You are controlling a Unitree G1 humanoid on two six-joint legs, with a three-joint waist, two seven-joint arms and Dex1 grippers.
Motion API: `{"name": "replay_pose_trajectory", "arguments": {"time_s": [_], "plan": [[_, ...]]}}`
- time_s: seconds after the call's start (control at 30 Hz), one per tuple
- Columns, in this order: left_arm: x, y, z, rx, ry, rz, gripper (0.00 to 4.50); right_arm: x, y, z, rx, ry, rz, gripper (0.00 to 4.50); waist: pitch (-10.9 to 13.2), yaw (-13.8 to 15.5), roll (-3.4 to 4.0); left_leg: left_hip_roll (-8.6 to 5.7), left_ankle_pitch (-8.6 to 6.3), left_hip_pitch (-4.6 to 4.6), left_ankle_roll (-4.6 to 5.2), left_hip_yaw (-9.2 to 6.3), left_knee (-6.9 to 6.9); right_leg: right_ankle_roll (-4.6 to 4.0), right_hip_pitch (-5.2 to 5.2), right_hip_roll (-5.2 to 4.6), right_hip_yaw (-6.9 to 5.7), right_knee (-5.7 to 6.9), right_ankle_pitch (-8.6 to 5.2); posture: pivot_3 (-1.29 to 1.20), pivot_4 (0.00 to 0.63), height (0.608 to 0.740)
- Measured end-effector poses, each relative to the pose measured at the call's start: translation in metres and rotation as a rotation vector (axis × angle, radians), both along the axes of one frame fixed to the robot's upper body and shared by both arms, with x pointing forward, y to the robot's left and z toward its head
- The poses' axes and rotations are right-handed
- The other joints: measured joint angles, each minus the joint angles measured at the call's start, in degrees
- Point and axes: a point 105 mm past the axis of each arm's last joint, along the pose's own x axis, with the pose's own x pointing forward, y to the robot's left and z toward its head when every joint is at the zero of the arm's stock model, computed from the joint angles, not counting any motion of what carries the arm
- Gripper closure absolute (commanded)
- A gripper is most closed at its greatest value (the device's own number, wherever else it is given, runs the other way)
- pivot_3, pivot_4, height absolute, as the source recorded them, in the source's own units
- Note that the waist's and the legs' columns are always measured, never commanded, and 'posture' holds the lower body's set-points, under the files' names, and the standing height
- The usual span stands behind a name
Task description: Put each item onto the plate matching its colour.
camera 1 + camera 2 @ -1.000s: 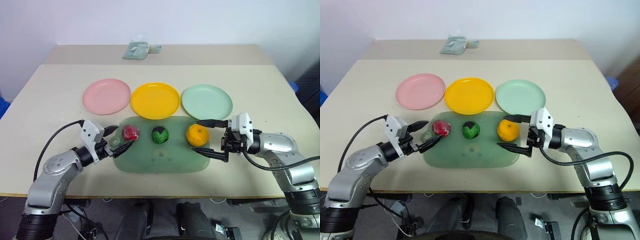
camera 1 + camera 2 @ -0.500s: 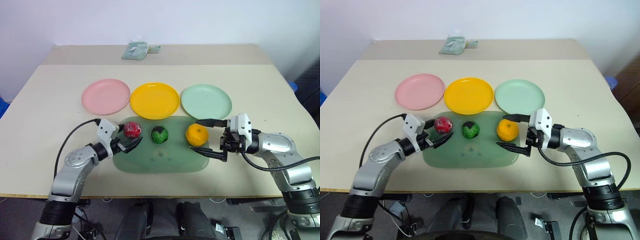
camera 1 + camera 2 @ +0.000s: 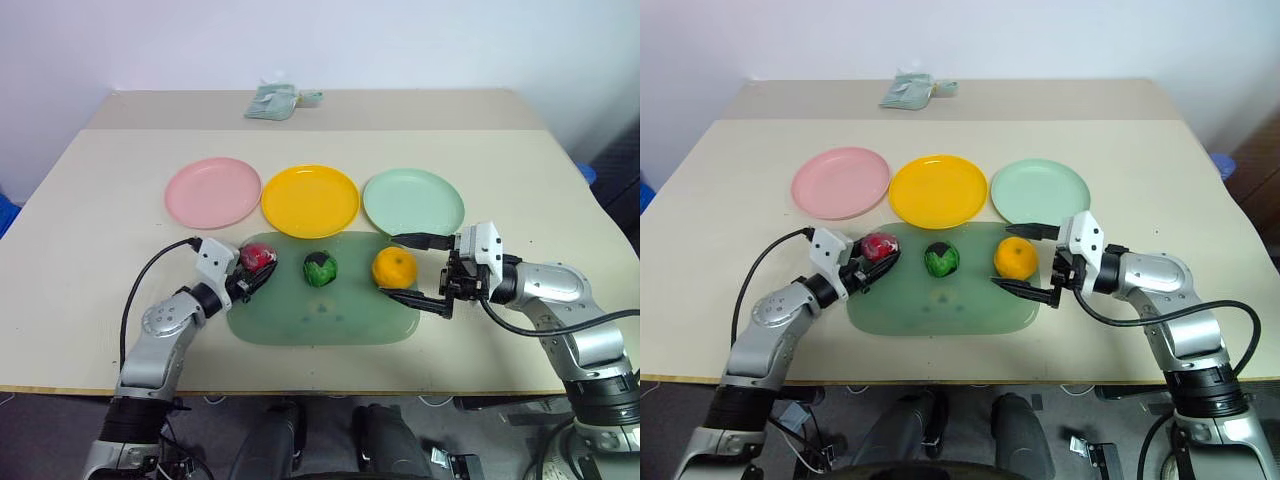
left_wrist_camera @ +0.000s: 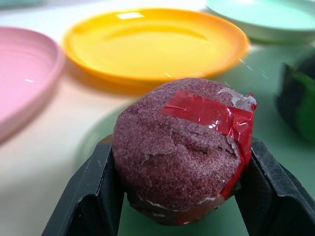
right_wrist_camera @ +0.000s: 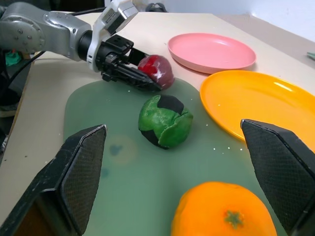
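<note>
The left gripper [image 3: 254, 279] pinches the red fruit [image 3: 259, 258] at the green board's [image 3: 320, 320] left end. The right gripper [image 3: 411, 268] is spread around the orange fruit [image 3: 394, 269] at the board's right end.

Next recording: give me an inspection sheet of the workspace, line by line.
Surface: beige table; translucent green board near the front edge.
Job's things: red piece, green-and-black piece and orange piece on the board; pink plate, yellow plate and mint plate in a row behind, all bare.
Clutter: crumpled packet at the far edge.
Grippers: left gripper shut on the red piece; right gripper open, a finger on either side of the orange piece.
Cables: black cable looping over the left arm.
Surroundings: pale wall.
</note>
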Motion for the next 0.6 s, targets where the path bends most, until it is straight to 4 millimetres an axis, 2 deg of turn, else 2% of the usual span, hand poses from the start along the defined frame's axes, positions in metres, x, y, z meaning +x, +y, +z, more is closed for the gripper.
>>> {"name": "replay_pose_trajectory", "arguments": {"time_s": [0.1, 0.17, 0.23, 0.33, 0.47, 0.6], "plan": [[0.027, 0.023, 0.029, -0.084, -0.078, 0.187, 2.02, 0.002, 0.001, 0.003, 0.003, -0.010, -0.005, 0.00, 0.0, 0.0, -0.04, 0.00, 0.05, 0.00, -0.08, -0.11, 0.06, 0.08, 0.04, 0.03, -0.15, 0.01, 0.13, 0.00, 0.150, 0.740], [0.046, 0.047, 0.053, -0.117, -0.131, 0.339, 2.02, 0.004, 0.003, 0.005, 0.005, -0.021, -0.011, 0.00, 0.0, -0.1, -0.04, 0.00, 0.11, 0.00, -0.06, -0.13, 0.10, 0.12, 0.06, 0.06, -0.18, 0.03, 0.18, 0.00, 0.150, 0.740], [0.063, 0.069, 0.067, -0.123, -0.152, 0.475, 2.02, 0.006, 0.005, 0.009, 0.013, -0.033, -0.011, 0.00, 0.0, -0.2, -0.06, 0.00, 0.15, 0.00, -0.05, -0.13, 0.13, 0.15, 0.05, 0.11, -0.19, 0.04, 0.22, 0.00, 0.150, 0.740], [0.079, 0.085, 0.070, -0.135, -0.132, 0.603, 2.02, 0.010, 0.008, 0.013, 0.030, -0.052, -0.020, 0.00, 0.0, -0.1, -0.07, -0.02, 0.17, 0.01, -0.03, -0.13, 0.12, 0.19, 0.04, 0.11, -0.23, 0.04, 0.24, 0.00, 0.150, 0.740], [0.100, 0.076, 0.059, -0.151, -0.061, 0.651, 2.02, 0.018, 0.012, 0.015, 0.031, -0.069, -0.041, 0.00, 0.0, 0.2, -0.11, -0.08, 0.18, 0.00, -0.03, -0.15, 0.14, 0.23, 0.07, 0.08, -0.33, 0.04, 0.27, 0.00, 0.150, 0.740], [0.108, 0.053, 0.048, -0.186, -0.016, 0.591, 0.17, 0.020, 0.015, 0.014, 0.030, -0.065, -0.046, 0.00, 0.0, -0.1, -0.12, -0.08, 0.17, -0.02, -0.03, -0.15, 0.09, 0.25, 0.04, 0.06, -0.32, 0.02, 0.28, 0.00, 0.150, 0.740]]}}
